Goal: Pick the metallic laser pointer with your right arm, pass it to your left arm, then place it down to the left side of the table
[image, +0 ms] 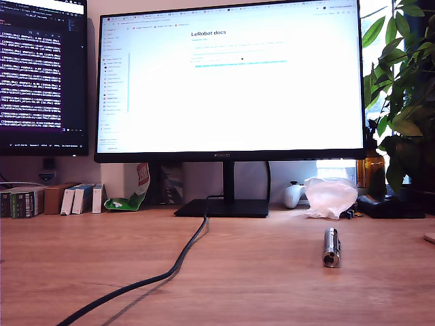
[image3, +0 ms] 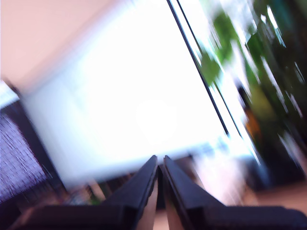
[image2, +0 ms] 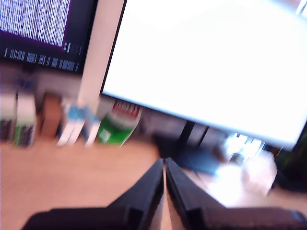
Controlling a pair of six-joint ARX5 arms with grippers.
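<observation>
In the exterior view, the metallic laser pointer (image: 331, 247) lies on the counter (image: 245, 285) toward the view's right, nearer than the monitor (image: 230, 81), a black cable (image: 178, 261) well apart on its left; no arm shows. In the first wrist view (blurred), my first pincer (image2: 164, 167) is pressed together, holding nothing. In the second wrist view, my second pincer (image3: 159, 163) is likewise together, empty, aimed at the bright screen.

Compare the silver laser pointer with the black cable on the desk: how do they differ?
The laser pointer is short, shiny and rigid; the cable is long, matte black and curved. The pointer lies toward the exterior view's right, while the cable runs from the monitor stand toward that view's lower left. Both rest on the table, apart.
</observation>
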